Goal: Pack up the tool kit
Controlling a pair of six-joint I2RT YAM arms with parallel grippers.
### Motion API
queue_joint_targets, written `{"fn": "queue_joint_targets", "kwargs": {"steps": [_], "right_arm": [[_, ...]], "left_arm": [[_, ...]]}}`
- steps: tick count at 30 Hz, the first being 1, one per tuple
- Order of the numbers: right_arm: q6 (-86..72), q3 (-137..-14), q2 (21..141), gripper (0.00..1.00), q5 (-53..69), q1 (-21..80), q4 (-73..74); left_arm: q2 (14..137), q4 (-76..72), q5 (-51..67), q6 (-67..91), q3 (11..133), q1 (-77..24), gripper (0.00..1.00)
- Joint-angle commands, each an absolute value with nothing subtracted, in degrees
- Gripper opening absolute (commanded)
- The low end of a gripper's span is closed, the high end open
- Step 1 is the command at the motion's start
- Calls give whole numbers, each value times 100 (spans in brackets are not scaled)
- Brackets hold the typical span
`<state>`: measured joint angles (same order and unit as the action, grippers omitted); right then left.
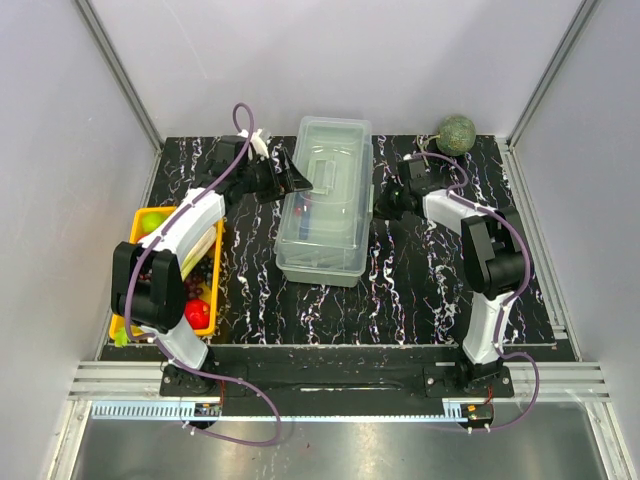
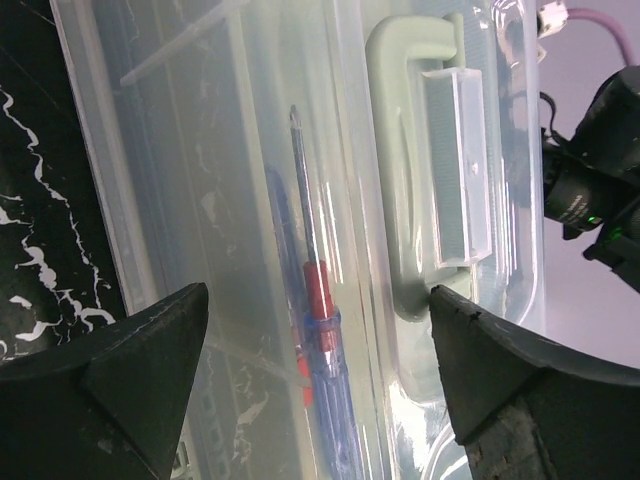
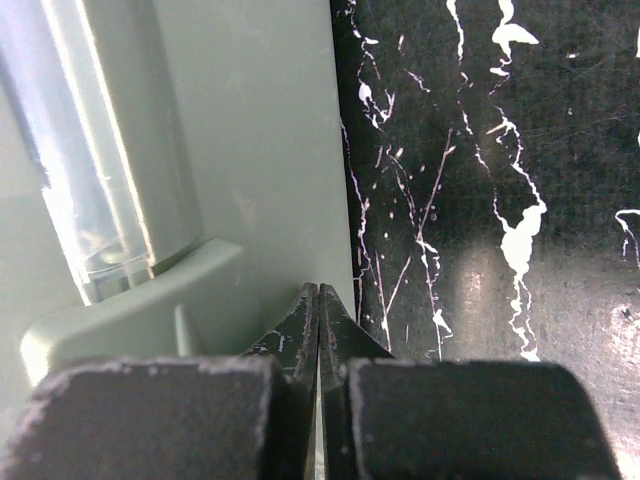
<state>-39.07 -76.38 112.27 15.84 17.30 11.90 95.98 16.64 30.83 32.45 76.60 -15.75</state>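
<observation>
Screwdriver [image 2: 318, 300]: lying blurred behind the translucent lid [image 2: 200, 150], its handle running off the bottom edge.
Yellow tray [image 1: 138, 216]: sitting partly hidden under the left arm [image 1: 190, 230].
Toolbox [image 3: 260, 150]: running off the top and left edges, right wrist view.

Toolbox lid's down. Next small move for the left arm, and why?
Probably lower the open left end effector onto the pale green handle of the translucent lid and press, to seat it. The pale grey-green plastic toolbox looks closed with a red-and-blue screwdriver inside; the shut right end effector sits at its side wall. Latching can't be seen.
</observation>
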Motion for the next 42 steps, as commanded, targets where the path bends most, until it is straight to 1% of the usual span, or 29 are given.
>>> {"fn": "queue_joint_targets", "kwargs": {"steps": [1, 4, 6, 9, 12, 16, 18, 20, 21, 23, 24, 26, 27, 29, 31, 35, 38, 42], "right_arm": [[-4649, -7489, 11057, 0, 2812, 2065, -606], [-4545, -7541, 11004, 0, 2611, 2057, -344], [-4387, -7602, 10890, 0, 2235, 2057, -37], [-4167, -7786, 10714, 0, 1487, 2030, 929], [-3956, -7822, 10504, 0, 915, 1943, 1414], [-3499, -7840, 10222, 2, 28, 1750, 2082], [-3472, -7805, 10047, 3, -227, 1548, 2415], [-3472, -7700, 9740, 8, -464, 1337, 2706], [-3463, -7612, 9590, 13, -605, 1266, 2811], [-3367, -7498, 9213, 31, -973, 1134, 3127], [-3305, -7419, 8915, 47, -1158, 1090, 3233], [-3095, -7260, 8440, 83, -1475, 1037, 3453], [-3007, -7164, 8176, 89, -1572, 1020, 3559], [-3041, -7076, 7684, 94, -1844, 993, 3848], [-3260, -6979, 7131, 95, -2326, 993, 4156], [-3314, -6391, 5699, 95, -3145, 993, 4026], [-3147, -6354, 4968, 96, -3252, 993, 4113], [-3173, -6714, 4423, 95, -3287, 993, 4877]], "left_arm": [[10160, 1952, 4544, 3612, 7137, -2145, 89], [10134, 2082, 4378, 3551, 7224, -2145, 88], [10081, 2371, 4028, 3376, 7417, -2118, 88], [9985, 2872, 3466, 3121, 7882, -2039, 88], [9871, 3251, 2867, 2945, 8383, -1908, 92], [9739, 3725, 1883, 2690, 9086, -1688, 99], [9590, 3910, 1697, 2655, 9394, -1556, 99], [9379, 4060, 1487, 2558, 9588, -1486, 99], [9274, 4130, 1346, 2488, 9641, -1468, 99], [8984, 4175, 1039, 2356, 9520, -1459, 99], [8791, 4166, 898, 2338, 9397, -1450, 99], [8448, 4105, 730, 2303, 9037, -1441, 99], [8237, 4122, 669, 2338, 8887, -1433, 99], [7825, 4131, 685, 2417, 8483, -1433, 99], [7350, 4131, 747, 2470, 8035, -1433, 99], [6366, 4061, 730, 2452, 7139, -1433, 99], [5645, 4209, 616, 2470, 6690, -1433, 99], [5011, 4596, 667, 2453, 6522, -1433, 99]]}}
